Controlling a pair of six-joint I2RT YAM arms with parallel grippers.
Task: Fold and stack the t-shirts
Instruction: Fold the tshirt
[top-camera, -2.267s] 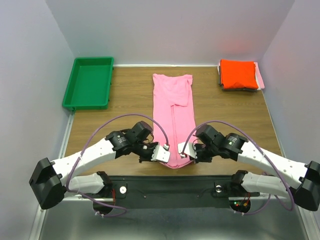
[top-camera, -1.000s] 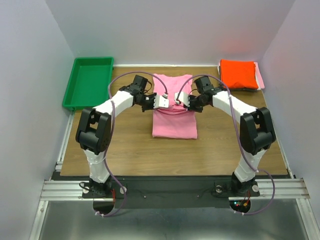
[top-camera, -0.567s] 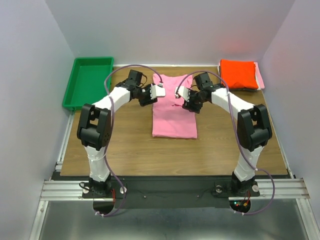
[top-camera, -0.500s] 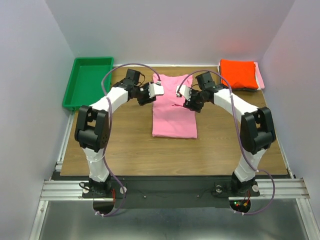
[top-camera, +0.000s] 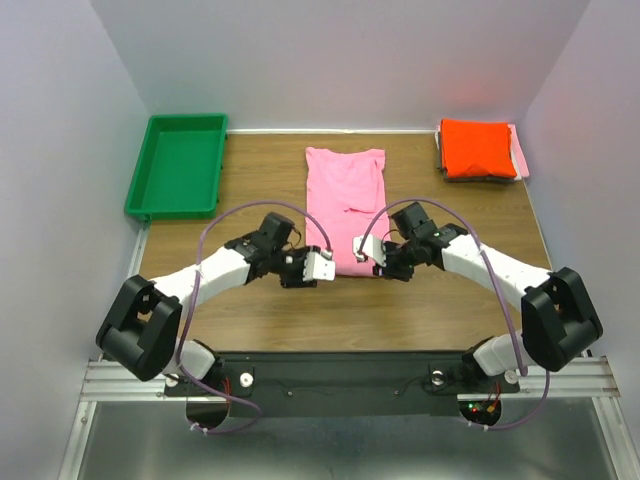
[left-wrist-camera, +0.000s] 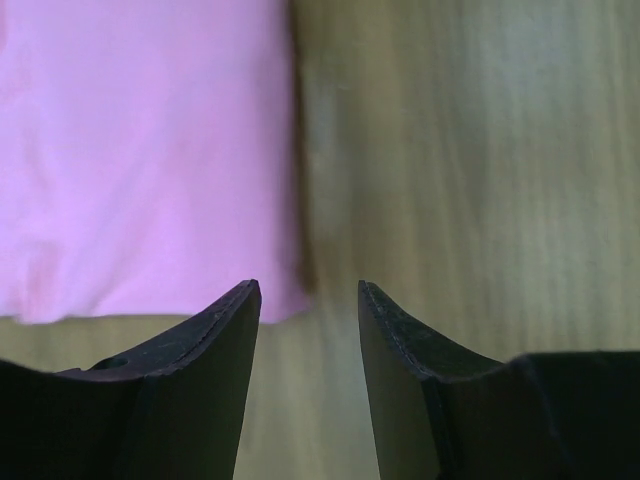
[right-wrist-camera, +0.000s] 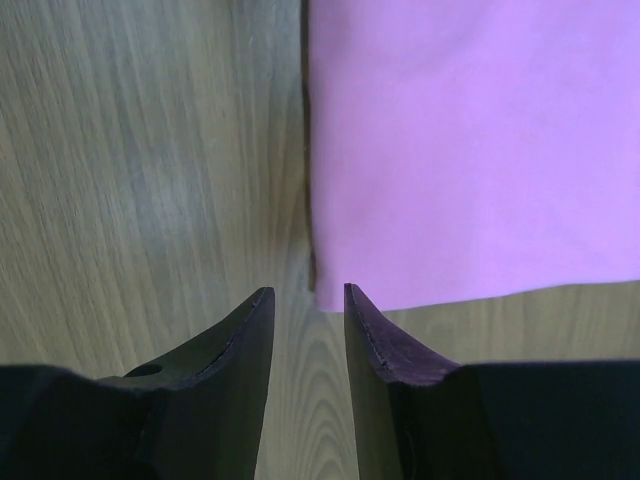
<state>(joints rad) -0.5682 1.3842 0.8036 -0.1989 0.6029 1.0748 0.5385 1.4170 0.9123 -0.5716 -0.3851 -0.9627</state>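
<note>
Top external camera is sitting high above and behind the arm bases, looking down and forward. It is taking in the whole table (top-camera: 260, 170), both arms and the full pink t-shirt (top-camera: 345, 200). This is the widest, farthest view.

Left wrist camera is riding on the left gripper (top-camera: 322, 268), peering out past its own dark fingers (left-wrist-camera: 200, 380) from very close above the wood, and the picture is coming out soft.

Right wrist camera is doing likewise on the right gripper (top-camera: 367, 253).

Each wrist view is catching one shirt corner plus bare wood beside it. All three views are sharing the shirt's near edge.
</note>
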